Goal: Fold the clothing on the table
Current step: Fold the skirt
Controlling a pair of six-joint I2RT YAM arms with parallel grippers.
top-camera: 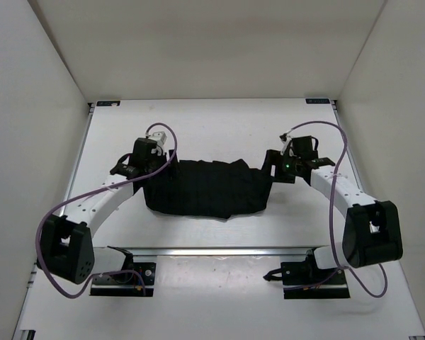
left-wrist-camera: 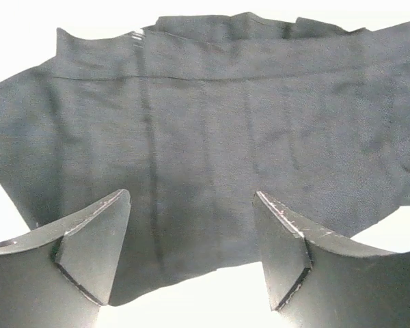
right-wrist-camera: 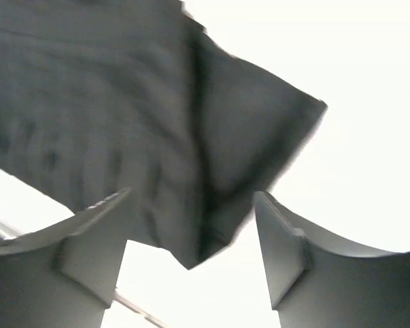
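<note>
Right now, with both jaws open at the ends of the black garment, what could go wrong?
The left jaws and right jaws stand open close over the clothing; when pulling away, they may snag the cloth and drag it.
Its near edge is uneven and bulges out in the middle; the next fold may come out crooked.
Layers seem to overlap at the right end; a grasp there may catch only one.

Clothing [right-wrist-camera: 89, 102] blurred in the right wrist view; its top edge cut off.
</note>
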